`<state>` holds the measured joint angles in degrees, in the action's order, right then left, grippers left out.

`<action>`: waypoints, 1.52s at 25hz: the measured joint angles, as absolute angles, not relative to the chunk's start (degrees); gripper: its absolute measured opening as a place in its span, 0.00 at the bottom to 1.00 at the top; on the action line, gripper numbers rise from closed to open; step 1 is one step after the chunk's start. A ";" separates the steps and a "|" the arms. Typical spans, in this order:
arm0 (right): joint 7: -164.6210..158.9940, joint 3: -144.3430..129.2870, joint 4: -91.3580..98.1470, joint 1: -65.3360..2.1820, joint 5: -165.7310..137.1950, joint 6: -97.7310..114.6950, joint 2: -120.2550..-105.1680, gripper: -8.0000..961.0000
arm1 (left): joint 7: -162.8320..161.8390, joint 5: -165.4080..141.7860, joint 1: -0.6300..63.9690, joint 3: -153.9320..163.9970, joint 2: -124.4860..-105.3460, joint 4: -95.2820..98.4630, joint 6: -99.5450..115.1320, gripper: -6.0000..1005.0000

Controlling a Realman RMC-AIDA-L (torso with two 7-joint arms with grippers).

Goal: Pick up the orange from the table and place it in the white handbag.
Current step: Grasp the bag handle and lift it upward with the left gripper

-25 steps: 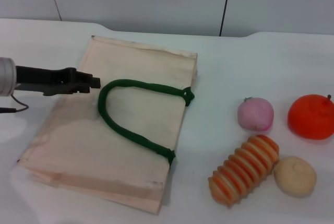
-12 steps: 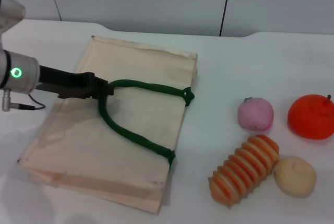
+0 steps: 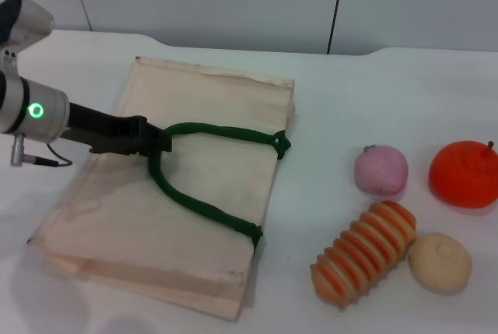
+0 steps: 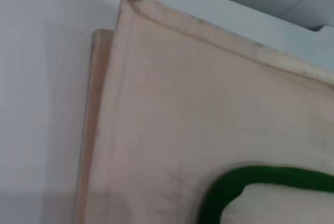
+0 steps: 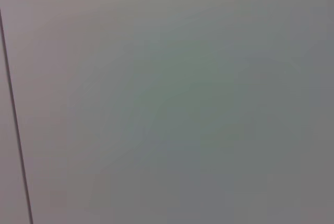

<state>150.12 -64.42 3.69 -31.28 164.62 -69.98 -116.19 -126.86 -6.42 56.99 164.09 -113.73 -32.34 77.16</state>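
My left jaws (image 3: 161, 144) sit at the bend of the ropy green handle (image 3: 204, 205) on the flat, cream fabric white handbag (image 3: 204, 108); I cannot tell whether they are closed. The dimpled round orange (image 3: 465, 174) rests on the smooth white surface (image 3: 366, 93), well apart, beside a pink fruit (image 3: 381, 170). My right jaws are unseen.

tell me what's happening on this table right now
The left gripper is over the white handbag, at the bend of its green handle, seemingly about to take it. The bag lies flat on the table. The orange sits untouched at the far right, beside a pink fruit and two other items. The right arm is out of view.
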 joint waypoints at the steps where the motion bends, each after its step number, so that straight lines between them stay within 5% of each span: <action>1: 150.11 -64.42 3.66 -31.25 164.62 -69.88 -116.19 0.93 | -126.85 -5.57 56.99 164.09 -113.31 -32.70 78.10 0.40; 38: 149.82 -64.42 3.69 -31.80 164.53 -70.22 -116.19 0.93 | -128.41 -9.34 58.80 164.01 -112.72 -26.54 69.75 0.40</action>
<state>149.82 -64.42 3.69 -31.80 164.53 -70.22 -116.19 -128.41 -9.34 58.80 164.01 -112.72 -26.54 69.75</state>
